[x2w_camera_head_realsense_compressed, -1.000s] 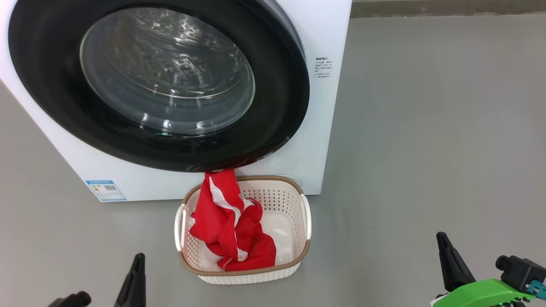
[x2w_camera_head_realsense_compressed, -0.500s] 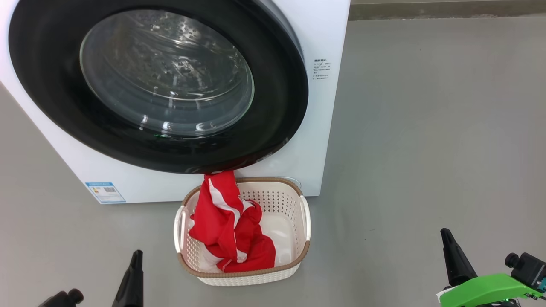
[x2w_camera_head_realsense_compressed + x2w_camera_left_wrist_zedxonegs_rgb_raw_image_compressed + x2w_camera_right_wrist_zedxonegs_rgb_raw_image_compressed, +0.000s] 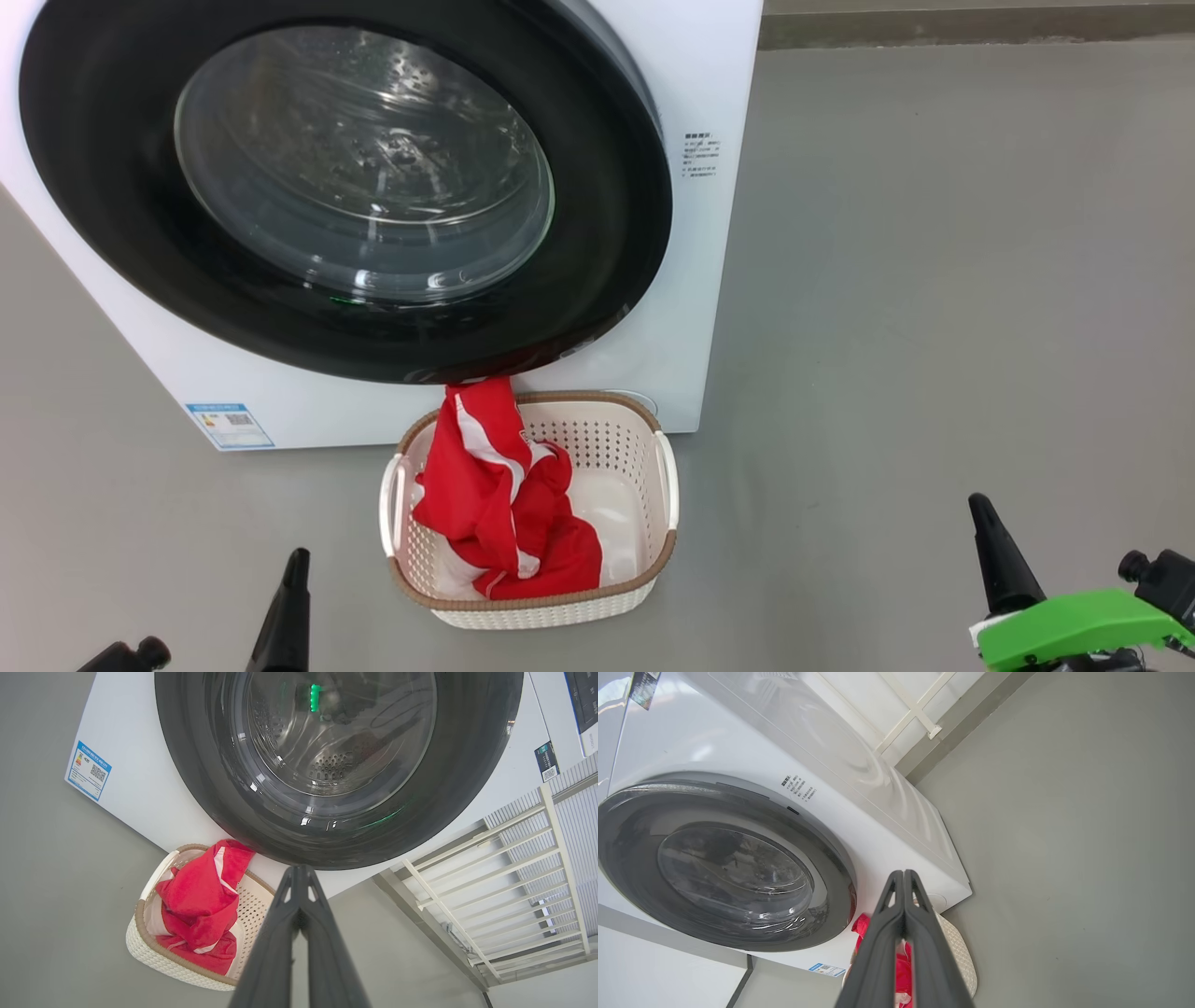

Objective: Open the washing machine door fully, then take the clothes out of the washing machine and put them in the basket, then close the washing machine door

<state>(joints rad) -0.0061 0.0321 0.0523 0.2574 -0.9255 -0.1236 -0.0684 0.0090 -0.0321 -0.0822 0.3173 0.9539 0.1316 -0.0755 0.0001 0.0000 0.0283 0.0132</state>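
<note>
Now holding the left end effector (image 3: 297,562) shut and empty, left of the basket (image 3: 532,611); keeping the right end effector (image 3: 982,511) shut and empty, well off to the right. Barely changing anything this last second: only drifting the head view slightly. Seeing the washing machine door (image 3: 607,233) looking closed on the washing machine (image 3: 719,75), the clothes (image 3: 509,523) heaped in the basket, one corner reaching the door's rim, possibly caught. Reading that as nearly finished. Counting two end effectors, one door, one basket, one red heap.
</note>
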